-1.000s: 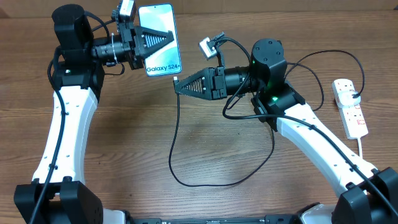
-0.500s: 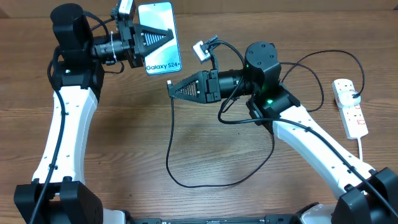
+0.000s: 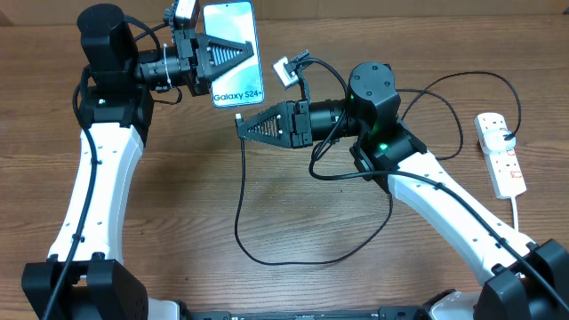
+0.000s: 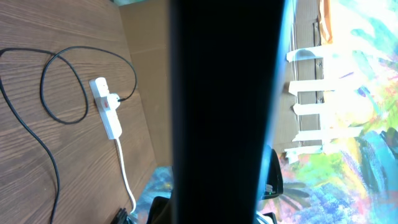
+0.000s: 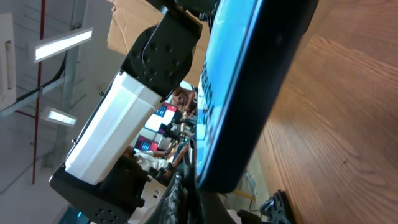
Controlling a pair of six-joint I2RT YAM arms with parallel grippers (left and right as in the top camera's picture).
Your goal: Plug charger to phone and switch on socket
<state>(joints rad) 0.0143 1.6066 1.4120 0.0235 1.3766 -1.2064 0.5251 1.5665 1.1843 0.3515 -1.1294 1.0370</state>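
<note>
Black charger [image 3: 237, 213] cord hangs from our right claw [image 3: 240, 124]. That claw is pressed together and pinches the charger right by its small tip. Our left claw [image 3: 249, 46] is pressed together too. It pinches the phone [image 3: 236, 92] across its blue screen and holds it up off the counter [image 3: 178, 196], on the far side and a bit left of the middle.

The phone's long side runs from far to near and leans a little. Its bottom short edge, just under the words "Galaxy S24+", faces near. Our right claw points left, with its tip just near of that edge. The two are close but not touching. We think the tip has to go a small way far to reach the hole in that edge. In the right wrist view the phone [image 5: 249, 93] is large and close, but we cannot see the hole there.

The socket [image 3: 500, 153] lies on the right side of the counter, well apart from both claws. Our right arm is nearer to it.
</note>
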